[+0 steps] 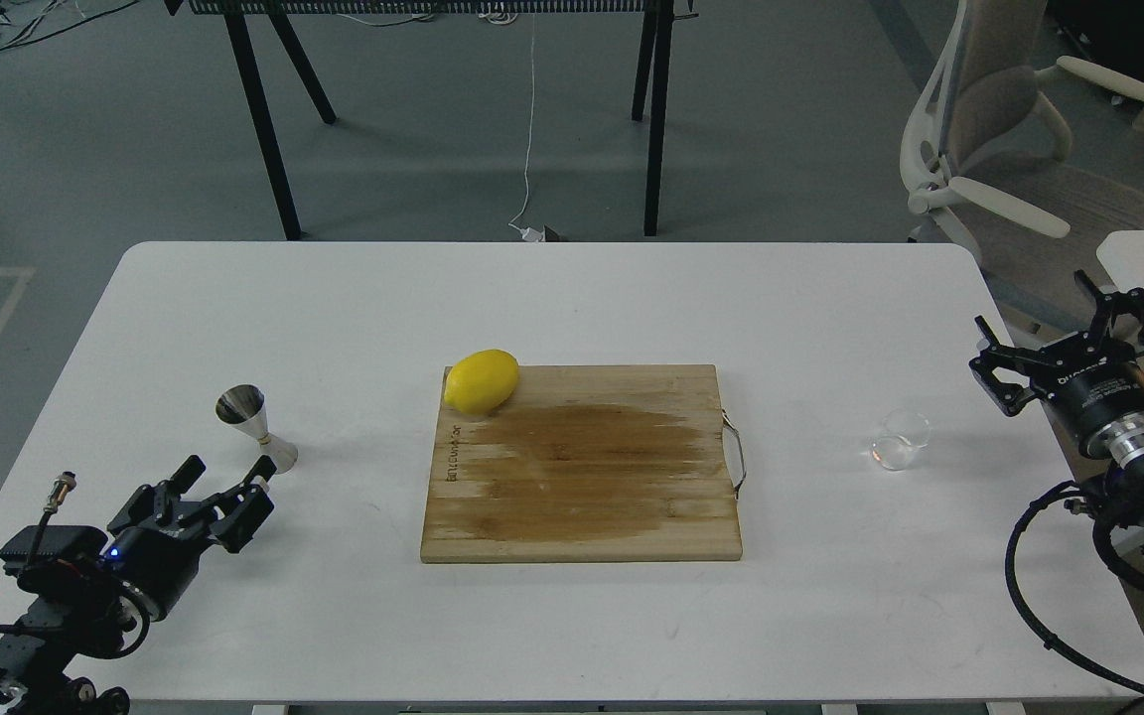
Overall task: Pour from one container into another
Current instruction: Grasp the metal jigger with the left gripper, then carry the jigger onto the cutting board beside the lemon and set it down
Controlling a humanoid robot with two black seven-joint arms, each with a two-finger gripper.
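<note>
Reach favoured the left fingers, with the right ones spread open and empty just right of the small clear see-through cup [900, 439] on the white surface [334, 298]; the shiny steel hourglass jigger [256, 427] stood far left, just beyond the open left fingers [224, 482].

On the white worktop [552, 298] a wooden cutting board [582, 467] carries a lemon [481, 380] at its far left corner, while the steel jigger [256, 425] stands just beyond the open left claw [224, 479] and the clear cup [900, 440] sits near the open right claw [1064, 343].
</note>
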